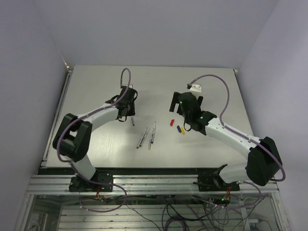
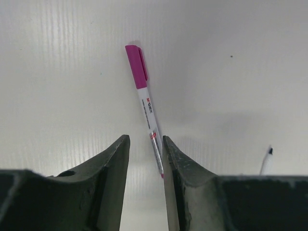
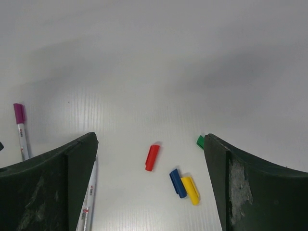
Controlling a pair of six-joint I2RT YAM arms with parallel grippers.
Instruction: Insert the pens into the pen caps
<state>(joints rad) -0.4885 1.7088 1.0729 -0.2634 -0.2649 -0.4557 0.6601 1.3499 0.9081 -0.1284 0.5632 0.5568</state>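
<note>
A pen wearing its magenta cap (image 2: 136,66) lies on the table, its grey barrel (image 2: 150,120) running down beside the inner edge of the right finger (image 2: 178,163). My left gripper (image 2: 145,142) hovers over it, open, with a clear gap on the other side; from above it is at the middle left (image 1: 127,114). Four more pens (image 1: 150,135) lie loose at the table's centre. The red cap (image 3: 152,157), blue cap (image 3: 177,183) and yellow cap (image 3: 190,189) lie below my wide-open, empty right gripper (image 3: 150,139). A green cap (image 3: 200,141) peeks out by its right finger.
A small white block (image 1: 195,88) sits on the right gripper. One loose pen (image 3: 88,202) lies well below the right gripper's left finger. Another pen's dark tip (image 2: 267,161) shows at the right edge of the left wrist view.
</note>
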